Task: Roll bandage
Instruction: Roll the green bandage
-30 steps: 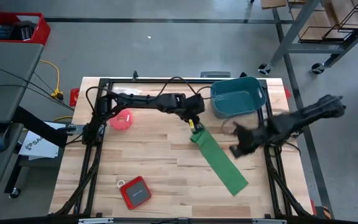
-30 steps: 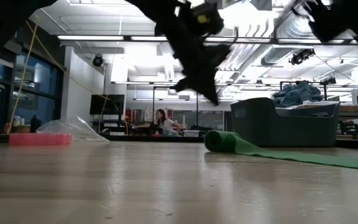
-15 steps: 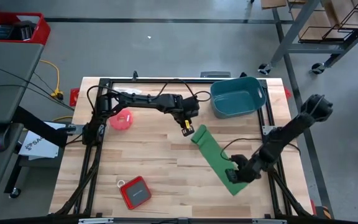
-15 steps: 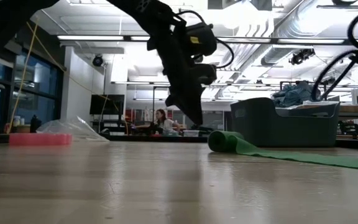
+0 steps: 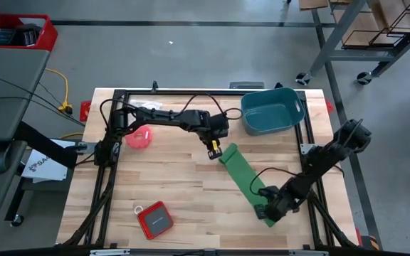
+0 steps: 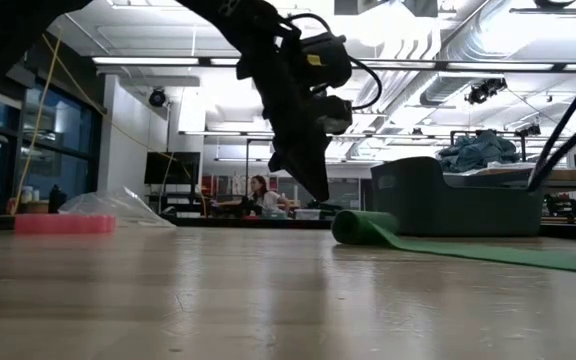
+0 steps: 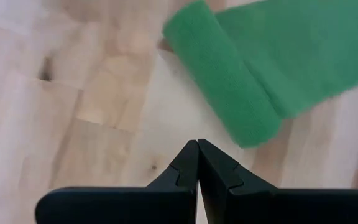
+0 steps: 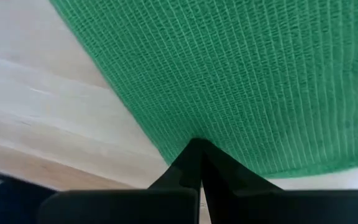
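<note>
Bandage (image 5: 246,181) lies on the table (image 5: 169,185) as a long green strip, running from a short rolled end near the centre out toward 5 o'clock, where its flat free end sits. The weave shows plainly in the right wrist view — an open, ribbed knit, so I judge it light, soft and limp, with some stretch and a matte face that should grip wood rather than slide. It will not hold a shape by itself; the loose roll (image 7: 219,84) could slacken or skew if pushed off-line. No risk of breakage.

Left gripper (image 5: 213,148) hangs clenched and empty just beside the rolled end, at its 10 o'clock side, clear of the fabric in the wrist view. Right gripper (image 5: 265,211) is also pinched closed, its tip low over the strip close to the free end's edge; whether it presses the fabric I cannot tell.

The best place to work, I judge, is the roll itself — pushing evenly across its full width so it tracks straight down the strip, while the far end is pinned flat.

Writing: a paper (image 5: 40,166) off the table at 9 o'clock carries dark letters, too small to read with confidence. The red device (image 5: 154,219) at 7 o'clock shows no legible label.
</note>
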Controlling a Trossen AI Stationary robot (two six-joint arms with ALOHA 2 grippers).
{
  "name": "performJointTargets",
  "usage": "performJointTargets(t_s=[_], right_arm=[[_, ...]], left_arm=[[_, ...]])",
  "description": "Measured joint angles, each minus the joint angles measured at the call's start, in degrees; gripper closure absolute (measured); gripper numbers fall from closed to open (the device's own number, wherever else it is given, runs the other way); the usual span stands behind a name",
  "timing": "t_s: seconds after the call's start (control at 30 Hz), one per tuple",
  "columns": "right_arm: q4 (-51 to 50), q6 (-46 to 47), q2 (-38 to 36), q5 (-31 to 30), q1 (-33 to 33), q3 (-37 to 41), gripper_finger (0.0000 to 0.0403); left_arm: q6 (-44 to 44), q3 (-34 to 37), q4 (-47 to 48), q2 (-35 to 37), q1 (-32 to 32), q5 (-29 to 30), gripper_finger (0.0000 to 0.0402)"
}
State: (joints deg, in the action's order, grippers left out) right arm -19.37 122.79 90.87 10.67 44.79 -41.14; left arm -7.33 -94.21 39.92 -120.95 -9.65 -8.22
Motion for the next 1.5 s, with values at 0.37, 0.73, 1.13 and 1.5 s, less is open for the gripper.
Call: performJointTargets(t_s=[0.37,0.73,1.13,1.5], right_arm=[[-5.6,-0.27,-0.13,5.32,1.43,-1.88,0.0403],[-10.56,-4.58,-0.26,13.35,1.49,-2.72,0.0403],[-20.72,-0.83,-3.17,-3.35,1.31,-5.75,0.0403],[-17.44,-1.27,-3.06,0.19,2.41,-0.7,0.0403]], left_arm=[[4.18,0.0,1.95,0.0,4.49,-0.26,0.0401],[4.61,0.09,4.13,1.69,3.97,0.08,0.0401],[4.48,0.09,0.96,4.74,-0.19,0.51,0.0401],[2.97,0.07,0.94,4.74,0.22,0.38,0.0401]])
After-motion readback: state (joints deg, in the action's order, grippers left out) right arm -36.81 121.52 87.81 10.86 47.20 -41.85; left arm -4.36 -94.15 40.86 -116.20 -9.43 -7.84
